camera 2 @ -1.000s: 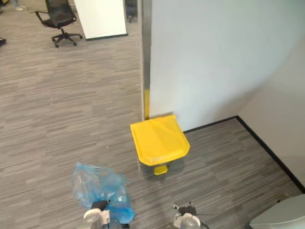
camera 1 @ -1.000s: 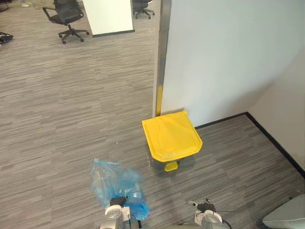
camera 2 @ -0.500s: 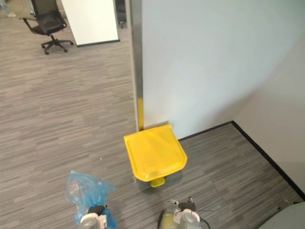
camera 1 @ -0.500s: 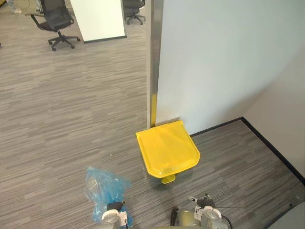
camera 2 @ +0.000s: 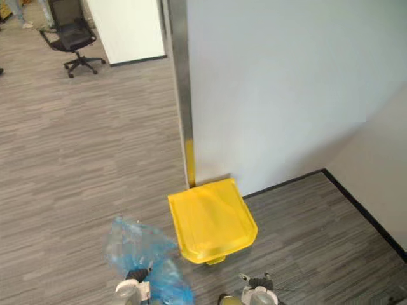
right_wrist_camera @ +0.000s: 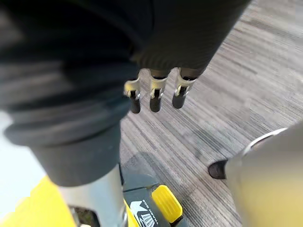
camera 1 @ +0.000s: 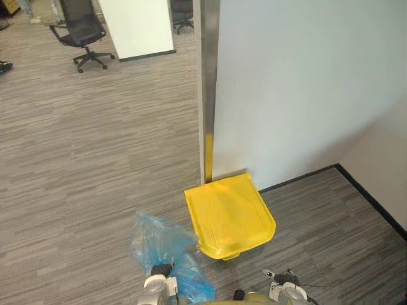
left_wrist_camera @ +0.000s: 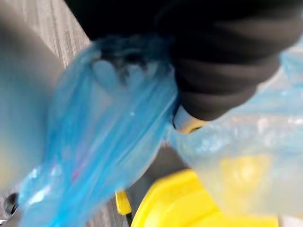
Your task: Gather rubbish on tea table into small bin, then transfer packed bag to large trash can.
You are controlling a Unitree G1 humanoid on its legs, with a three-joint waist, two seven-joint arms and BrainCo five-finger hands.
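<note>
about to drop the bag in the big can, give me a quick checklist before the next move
1. Blue bag gripped by left hand: ok, fingers curled on it.
2. Trash can lid open: not ok, the yellow lid lies shut.
3. Right hand free: ok, fingers straight, holding nothing.
4. Pedal clear: ok, nothing on it.
5. Bag tied shut: cannot tell.

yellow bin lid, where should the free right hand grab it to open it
Probably the front lip of the yellow lid, the edge nearest the robot above the pedal. It overhangs the body and the far edge sits by the wall, so the right hand should hook under from the front.
</note>
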